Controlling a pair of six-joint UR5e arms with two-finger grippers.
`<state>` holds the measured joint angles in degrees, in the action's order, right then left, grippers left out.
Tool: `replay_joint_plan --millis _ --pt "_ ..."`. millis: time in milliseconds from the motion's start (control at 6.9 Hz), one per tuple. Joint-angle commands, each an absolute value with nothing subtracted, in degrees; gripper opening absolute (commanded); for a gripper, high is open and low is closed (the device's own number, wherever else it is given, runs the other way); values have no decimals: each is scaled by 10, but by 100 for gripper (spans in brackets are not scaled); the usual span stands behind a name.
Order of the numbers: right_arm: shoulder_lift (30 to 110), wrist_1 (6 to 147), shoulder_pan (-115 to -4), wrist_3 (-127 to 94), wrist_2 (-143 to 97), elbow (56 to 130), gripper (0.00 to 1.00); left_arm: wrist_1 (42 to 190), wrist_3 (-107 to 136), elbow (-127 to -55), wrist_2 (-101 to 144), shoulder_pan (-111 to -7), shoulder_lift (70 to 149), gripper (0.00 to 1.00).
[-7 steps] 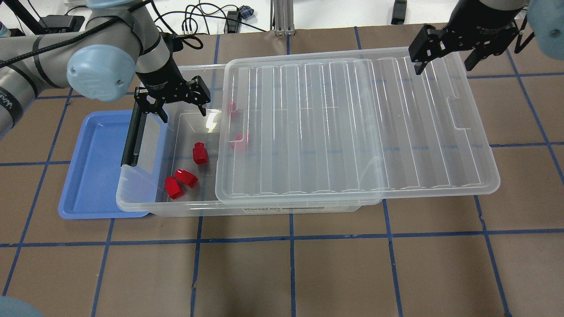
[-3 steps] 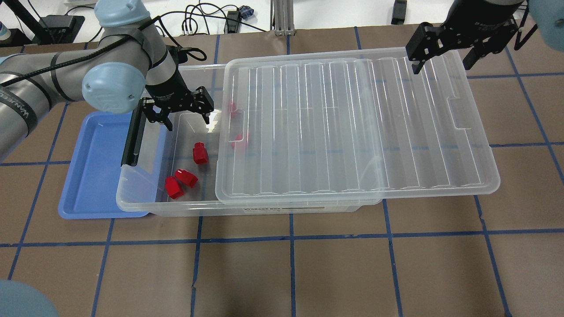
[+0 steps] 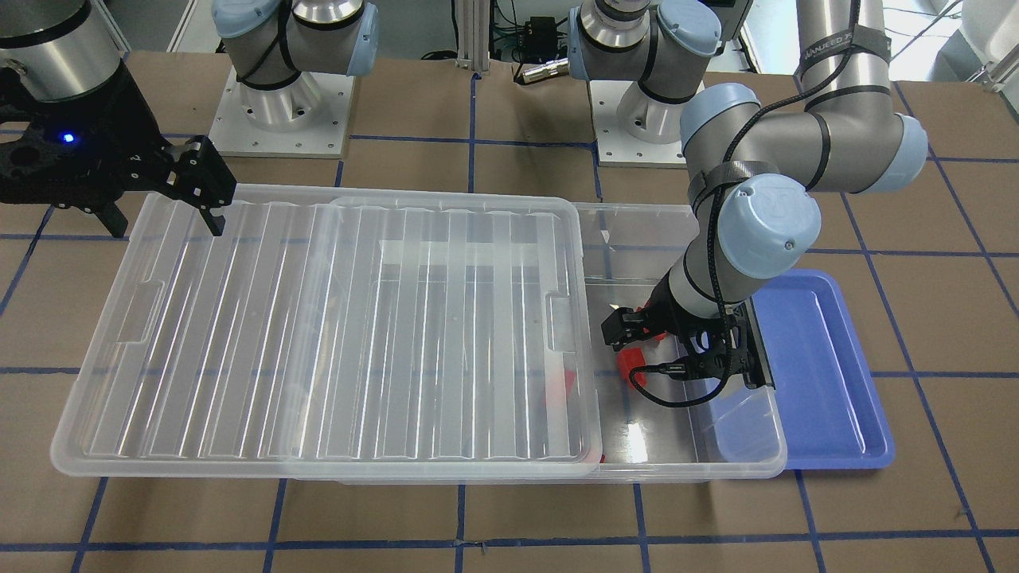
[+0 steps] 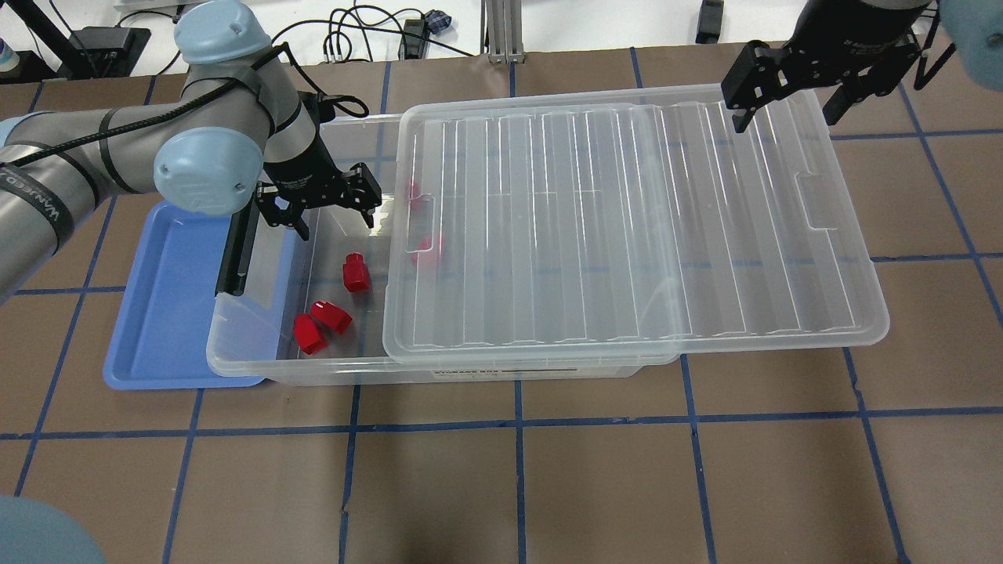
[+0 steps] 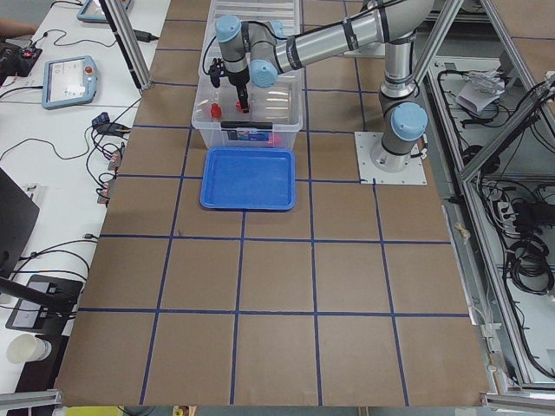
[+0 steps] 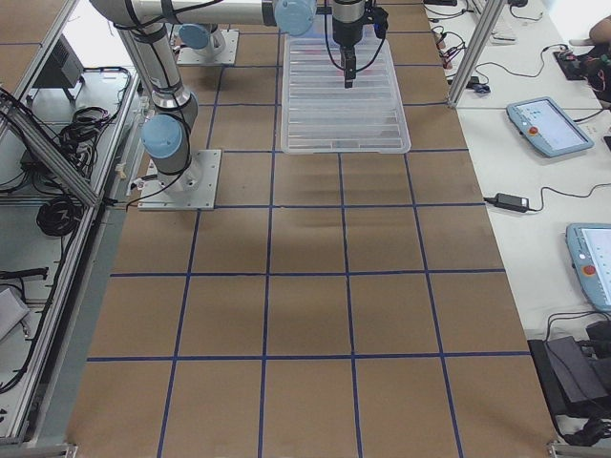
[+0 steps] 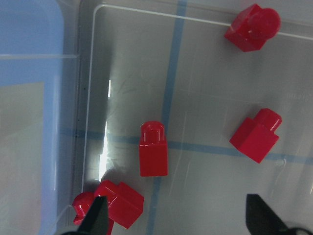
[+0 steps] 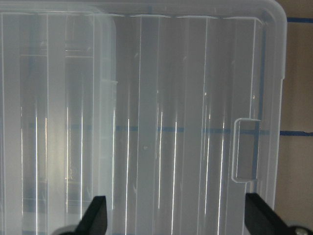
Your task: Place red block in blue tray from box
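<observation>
The clear box (image 4: 470, 371) lies across the table with its ribbed lid (image 4: 627, 219) slid right, leaving its left end uncovered. Three red blocks lie in the uncovered part: one (image 4: 356, 273) alone and two (image 4: 321, 323) touching near the front wall. Two more (image 4: 427, 247) show through the lid. My left gripper (image 4: 335, 223) is open and empty, low over the uncovered end, behind the single block (image 7: 153, 155). The blue tray (image 4: 168, 298) sits left of the box, its right edge under the box's end. My right gripper (image 4: 783, 119) is open and empty above the lid's far right corner.
The black latch (image 4: 235, 247) stands on the box's left short end, between my left gripper and the tray. Cables and a metal post (image 4: 501, 31) lie beyond the table's far edge. Brown table with blue tape lines (image 4: 517, 486) stretches in front of the box.
My left gripper has moved a little right and down into the uncovered end of the box, still open. The right gripper has barely moved. The blocks have not moved.
</observation>
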<state>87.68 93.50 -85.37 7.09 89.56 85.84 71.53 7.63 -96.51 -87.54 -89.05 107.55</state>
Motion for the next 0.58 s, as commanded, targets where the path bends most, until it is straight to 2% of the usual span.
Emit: replay_joint_plan --millis 0,434 --pt "877 923 -859 70 896 858 100 713 76 -968 -875 -890 1076 100" --pt "878 904 -860 70 896 856 100 714 76 -969 -883 -889 1083 100"
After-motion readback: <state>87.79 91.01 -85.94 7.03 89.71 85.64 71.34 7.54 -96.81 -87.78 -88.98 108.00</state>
